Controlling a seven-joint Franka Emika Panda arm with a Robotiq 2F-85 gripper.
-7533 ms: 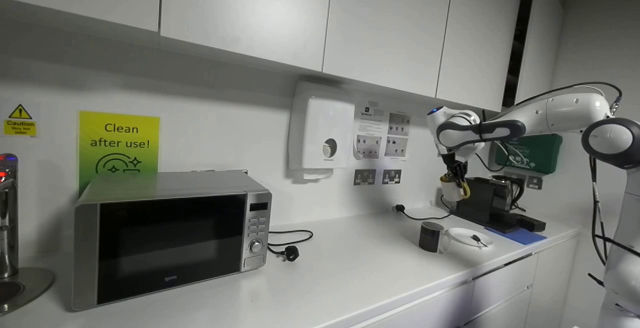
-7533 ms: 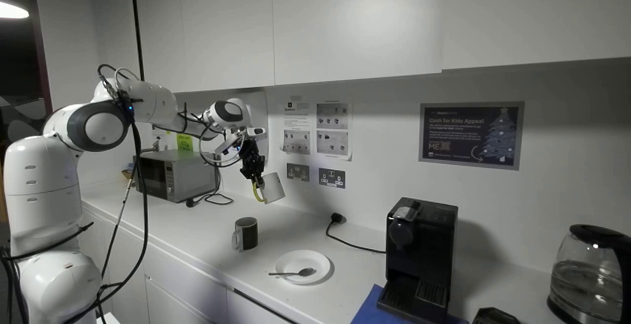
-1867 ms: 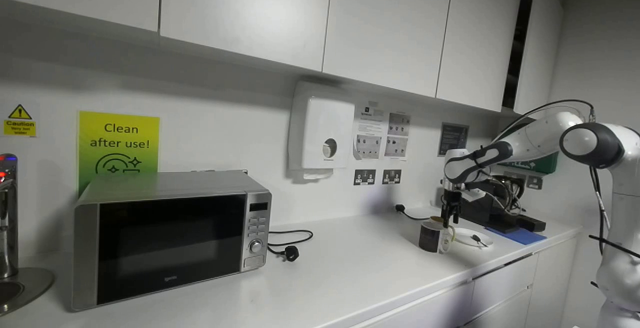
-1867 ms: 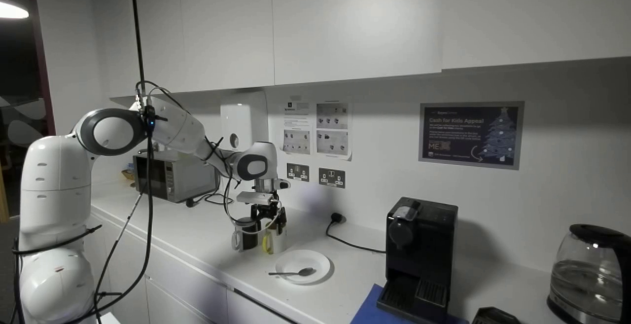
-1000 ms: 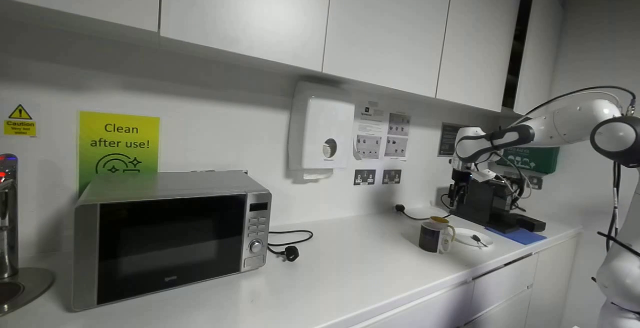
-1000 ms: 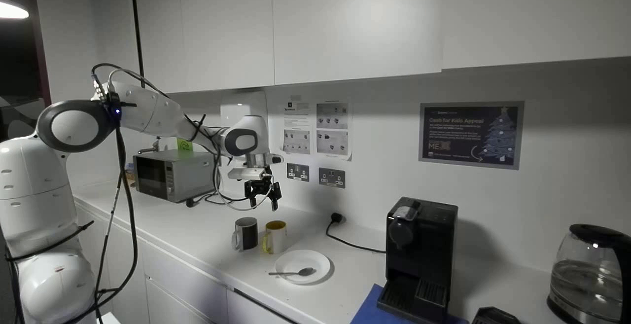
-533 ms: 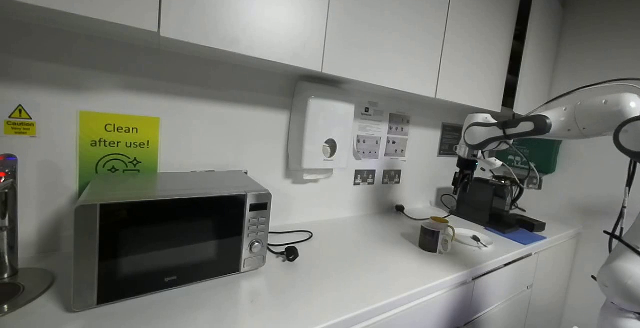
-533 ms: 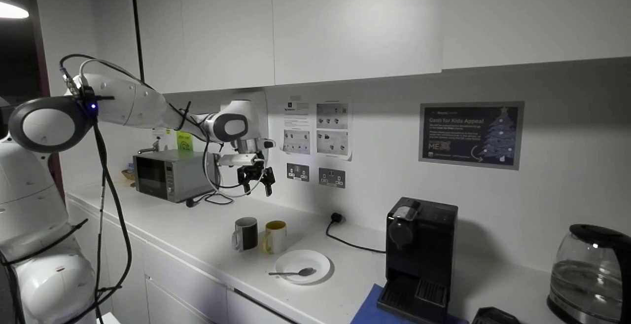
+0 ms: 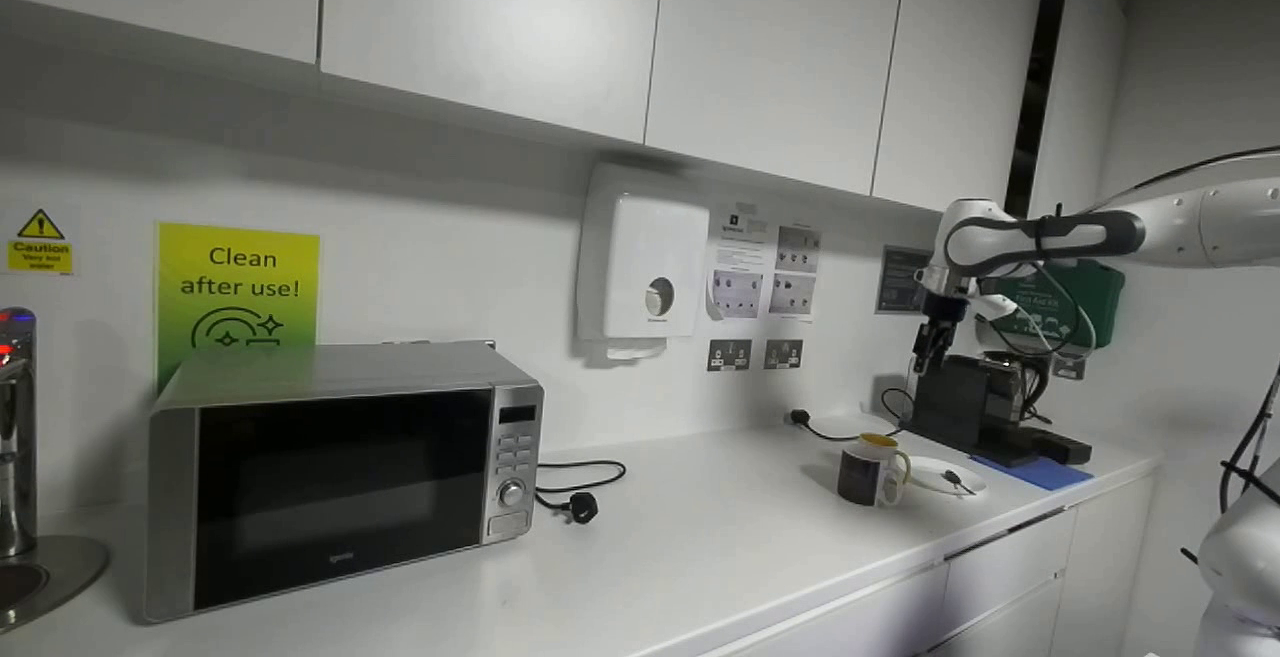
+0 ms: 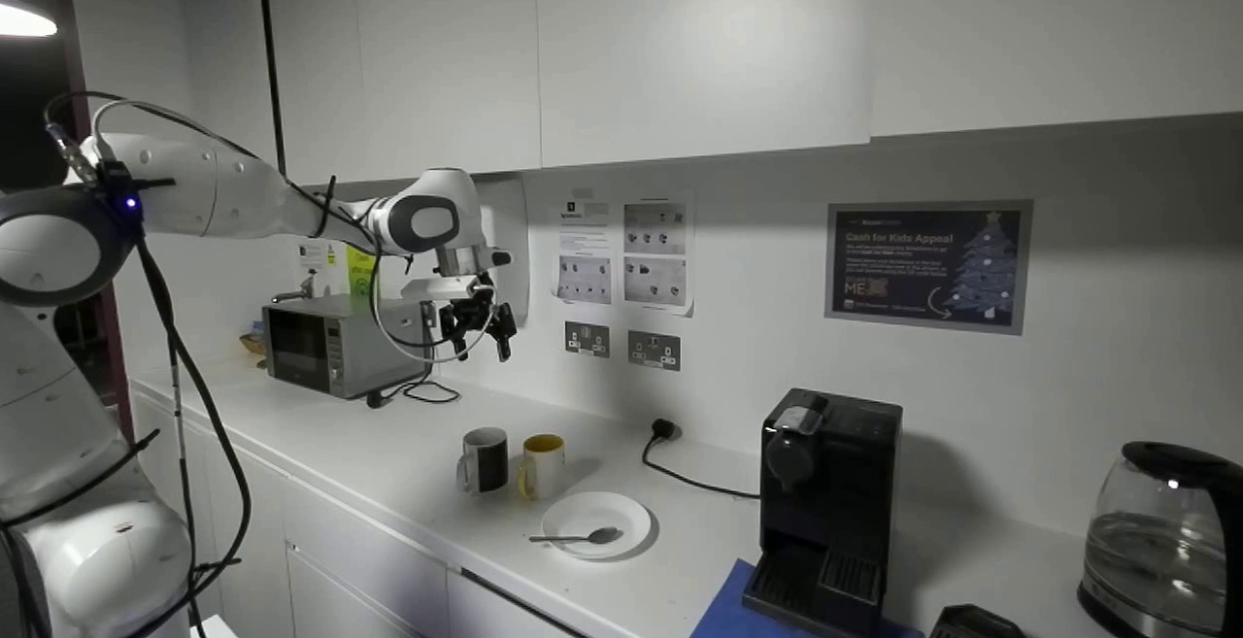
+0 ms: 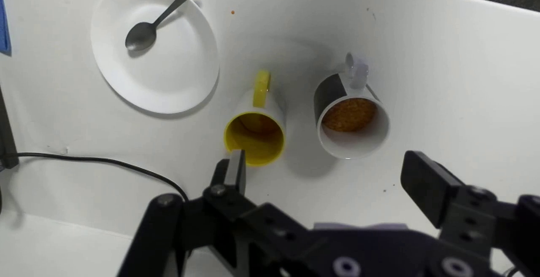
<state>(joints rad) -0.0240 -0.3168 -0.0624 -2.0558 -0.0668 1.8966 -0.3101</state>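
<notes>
- the yellow-lined mug (image 10: 549, 471) stands upright on the counter (image 11: 464, 100), between the plate (image 11: 181, 79) and the black-and-white mug (image 10: 495, 461), its yellow handle (image 11: 261, 88) toward the counter's front edge
- the claw (image 10: 483, 345) hangs above both mugs, touching neither, its fingers spread with nothing between them
- in the wrist view one fingertip (image 11: 235, 169) covers part of the yellow rim; that is only the line of sight, but coming down out of line could clip the rim and tip the mug
- the black-and-white mug is upright just beside it, a narrow gap between, with something brown (image 11: 349, 114) inside; a finger forced into that gap could knock it and spill what it holds
- both mug handles stick out the same way, so a low sideways sweep might catch one and drag its mug toward the edge
- on the plate lies a spoon (image 11: 141, 36), its handle poking past the rim; a bump there would likely flip it off
- farther off, the coffee machine (image 10: 843, 492) sits on a blue mat (image 10: 723, 609), a black lead (image 11: 114, 162) trailing from it across the counter; snagging that could tug the machine
</notes>
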